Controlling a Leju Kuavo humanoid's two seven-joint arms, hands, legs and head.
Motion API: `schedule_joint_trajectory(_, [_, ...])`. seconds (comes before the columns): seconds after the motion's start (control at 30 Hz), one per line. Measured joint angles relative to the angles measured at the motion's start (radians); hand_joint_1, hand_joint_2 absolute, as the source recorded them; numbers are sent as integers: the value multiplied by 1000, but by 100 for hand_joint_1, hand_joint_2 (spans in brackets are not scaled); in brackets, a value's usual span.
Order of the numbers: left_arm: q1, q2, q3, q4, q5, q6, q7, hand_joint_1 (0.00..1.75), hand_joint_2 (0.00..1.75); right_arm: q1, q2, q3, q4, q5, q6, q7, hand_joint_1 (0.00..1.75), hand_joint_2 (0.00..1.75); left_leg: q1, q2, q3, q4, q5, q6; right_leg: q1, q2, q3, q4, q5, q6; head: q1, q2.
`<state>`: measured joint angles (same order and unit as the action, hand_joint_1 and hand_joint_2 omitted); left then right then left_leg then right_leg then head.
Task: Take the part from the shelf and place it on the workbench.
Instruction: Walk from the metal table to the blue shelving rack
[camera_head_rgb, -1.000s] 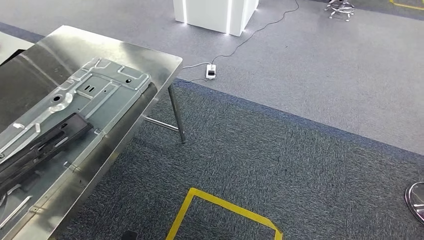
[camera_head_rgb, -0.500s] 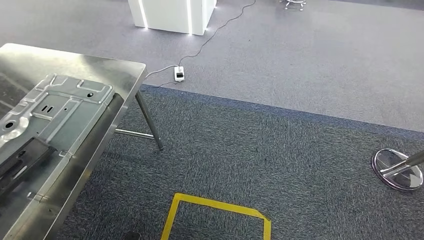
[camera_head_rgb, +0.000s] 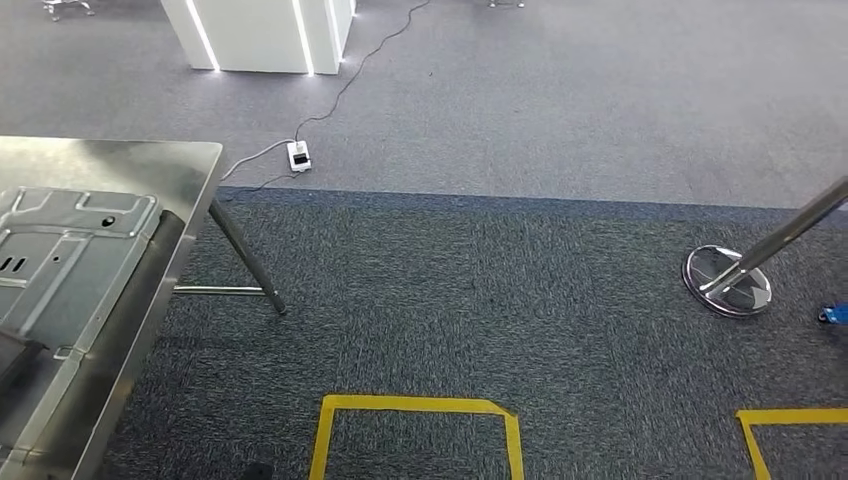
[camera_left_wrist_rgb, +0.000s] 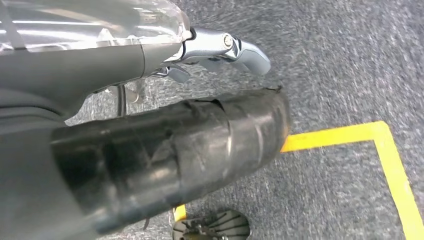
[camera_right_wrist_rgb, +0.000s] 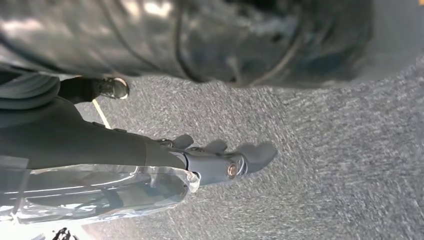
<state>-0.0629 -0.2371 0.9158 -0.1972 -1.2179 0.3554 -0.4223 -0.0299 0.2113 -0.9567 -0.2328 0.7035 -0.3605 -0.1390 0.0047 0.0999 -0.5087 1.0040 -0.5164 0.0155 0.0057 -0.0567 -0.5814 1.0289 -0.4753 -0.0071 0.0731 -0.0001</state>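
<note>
The metal part (camera_head_rgb: 70, 260) lies flat on the steel counter (camera_head_rgb: 185, 165) at the left of the head view. Beside it, yellow tape (camera_head_rgb: 415, 405) marks the carpet. The left hand (camera_left_wrist_rgb: 220, 47) and the right hand (camera_right_wrist_rgb: 220, 162) hang over the floor, fingers loosely extended and holding nothing.

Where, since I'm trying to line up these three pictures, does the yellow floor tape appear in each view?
Head view: the yellow tape outlines a box at the bottom middle, with a second corner at the bottom right.
Left wrist view: a tape corner lies on the carpet beyond the left hand.
Right wrist view: a thin yellowish strip behind the right hand, likely the same tape.
Shared landmark: the grey carpet.
</note>
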Motion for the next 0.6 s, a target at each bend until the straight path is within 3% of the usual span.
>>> schedule_joint_trajectory(0.03, [-2, 0, 0, 0, 0, 0, 0, 0, 0, 1, 0, 1, 0, 2, 0, 0, 0, 0, 1, 3, 3, 0, -3, -5, -3, 10, 2, -4, 2, -6, 0, 0])
schedule_joint_trajectory(0.1, [-4, -1, 1, 0, -1, -1, 0, 0, 0, 1, 0, 2, 0, 4, 0, 1, 0, 0, 4, -29, -5, 29, -28, -14, -8, 29, 8, -16, 9, -19, 0, 0])
schedule_joint_trajectory(0.17, [-1, -1, 1, 0, -1, -2, 0, 0, 0, -1, 1, 3, 0, 5, 0, 1, 0, 0, 6, -76, -52, 135, -89, -18, -10, 47, 11, -22, 12, -29, -1, 0])
schedule_joint_trajectory(0.2, [1, -1, 1, 0, -1, -2, 0, 0, 0, -1, 1, 3, 0, 5, 1, 1, 0, 0, 6, -87, -86, 203, -120, -19, -9, 58, 10, -21, 13, -32, -1, 0])
schedule_joint_trajectory(0.23, [3, 0, 1, 0, -1, -2, 0, 0, 0, -1, 1, 3, 0, 6, 1, 1, 0, 0, 6, -90, -113, 257, -136, -20, -9, 72, 9, -20, 13, -32, -1, 0])
schedule_joint_trajectory(0.27, [5, 0, 1, 0, -1, -2, 0, 0, 0, 0, 1, 3, 0, 6, 1, 2, 0, 0, 7, -92, -126, 278, -130, -20, -9, 86, 9, -18, 12, -32, -1, 0])
schedule_joint_trajectory(0.3, [5, 0, 1, 0, 0, -2, 0, 0, 0, 0, 1, 3, 0, 6, 1, 2, 0, 0, 7, -93, -121, 259, -104, -20, -9, 101, 9, -16, 12, -31, -1, 0])
schedule_joint_trajectory(0.33, [5, 0, 1, 0, 0, -2, 0, 0, 0, 1, 1, 3, 1, 6, 1, 2, 0, 0, 9, -99, -101, 205, -64, -19, -10, 116, 9, -12, 10, -30, -1, 0])
schedule_joint_trajectory(0.4, [5, 1, 3, 0, 0, -2, 0, 0, 0, 0, 2, 3, 1, 7, 1, 2, 0, 0, 12, -136, -52, 78, -2, -15, -11, 142, 5, -1, 5, -23, -1, 0])
schedule_joint_trajectory(0.47, [3, 2, 5, 0, 1, -3, -1, 0, 0, 0, 3, 3, 1, 8, 1, 2, 0, 0, 11, -162, -32, 22, 10, -10, -11, 162, -5, 6, 4, -12, -1, 0])
schedule_joint_trajectory(0.53, [0, 1, 6, 0, 1, -5, -2, 0, 0, 5, 3, 3, 2, 8, 1, 2, 0, 0, 11, -149, -29, 14, 12, 0, -14, 175, -11, 6, 7, 1, -1, 0])
schedule_joint_trajectory(0.6, [0, 0, 6, 0, 2, -7, -3, 0, 0, 8, 3, 3, 2, 9, 2, 2, 0, 0, 13, -128, -23, 2, 19, 14, -13, 145, -24, 33, -12, 10, 1, 0])
